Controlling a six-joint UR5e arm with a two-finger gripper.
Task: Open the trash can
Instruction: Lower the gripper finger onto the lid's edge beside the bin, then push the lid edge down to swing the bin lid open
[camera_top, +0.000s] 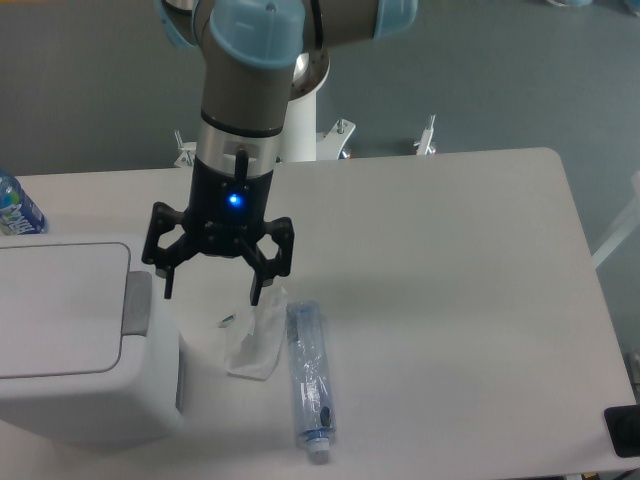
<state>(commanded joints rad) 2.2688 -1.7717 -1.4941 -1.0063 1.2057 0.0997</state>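
The trash can (70, 340) is a large white boxy bin at the left front of the table, with its flat lid down. Its grey push-button (138, 302) sits on the right edge of the lid. My gripper (212, 290) hangs open above the table just right of the button, fingers pointing down. The left fingertip (167, 288) is close to the button but apart from it. The gripper holds nothing.
A crumpled clear plastic bag (255, 335) and a lying clear plastic bottle (310, 380) lie on the white table (450, 300) just right of the bin, under the right finger. Another bottle with a blue label (15, 208) stands at the far left edge.
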